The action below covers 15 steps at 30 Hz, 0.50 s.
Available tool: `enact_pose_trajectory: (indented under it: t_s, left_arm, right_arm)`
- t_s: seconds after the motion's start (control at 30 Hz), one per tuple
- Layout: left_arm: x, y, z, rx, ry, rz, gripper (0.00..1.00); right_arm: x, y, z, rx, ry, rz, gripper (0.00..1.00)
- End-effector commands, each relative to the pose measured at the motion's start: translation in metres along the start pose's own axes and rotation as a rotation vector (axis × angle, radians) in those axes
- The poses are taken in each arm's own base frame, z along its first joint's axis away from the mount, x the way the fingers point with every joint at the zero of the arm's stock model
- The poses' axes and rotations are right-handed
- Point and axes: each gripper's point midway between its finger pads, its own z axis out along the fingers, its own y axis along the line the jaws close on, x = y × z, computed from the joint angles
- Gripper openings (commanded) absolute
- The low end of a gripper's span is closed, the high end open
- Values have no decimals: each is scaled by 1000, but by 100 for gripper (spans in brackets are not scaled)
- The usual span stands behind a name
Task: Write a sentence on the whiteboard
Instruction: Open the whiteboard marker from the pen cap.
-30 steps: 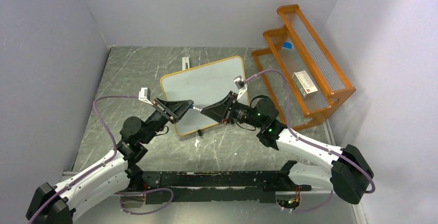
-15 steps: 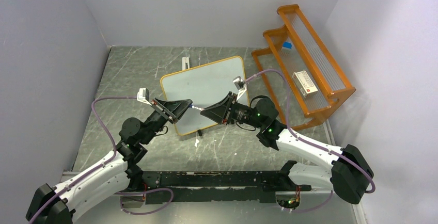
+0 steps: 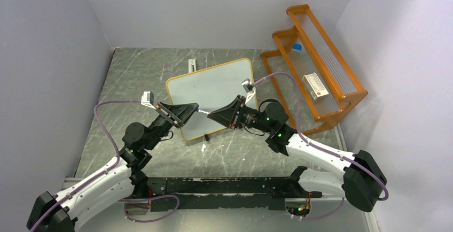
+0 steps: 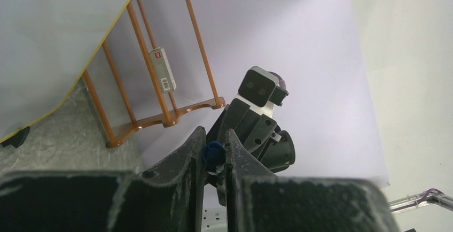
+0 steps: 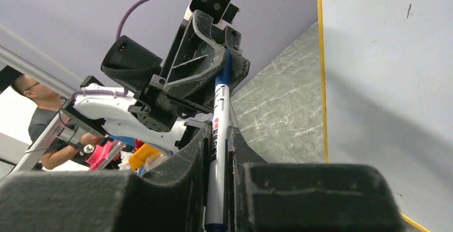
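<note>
Our whiteboard (image 3: 213, 87) lay white, tan-framed, nearly blank; our left hand (image 3: 194, 107) and right hand (image 3: 212, 115) each clamped the marker (image 5: 219, 115).

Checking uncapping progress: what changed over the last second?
The left pincer, shut on the blue cap of the marker, drew slightly left, away from the right pincer, which has just clamped on its body. Whiteboard and orange rack stayed put.
</note>
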Motion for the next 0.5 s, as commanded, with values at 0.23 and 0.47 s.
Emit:
enact_pose_trajectory:
  t_s: [0.23, 0.47]
  left_arm:
    - [-10, 7, -4, -29, -55, 13, 5]
    - [-26, 7, -3, -31, -142, 13, 5]
  right_arm:
    - [-16, 17, -5, -40, -49, -59, 0]
    - [-10, 16, -16, -23, -33, -86, 0]
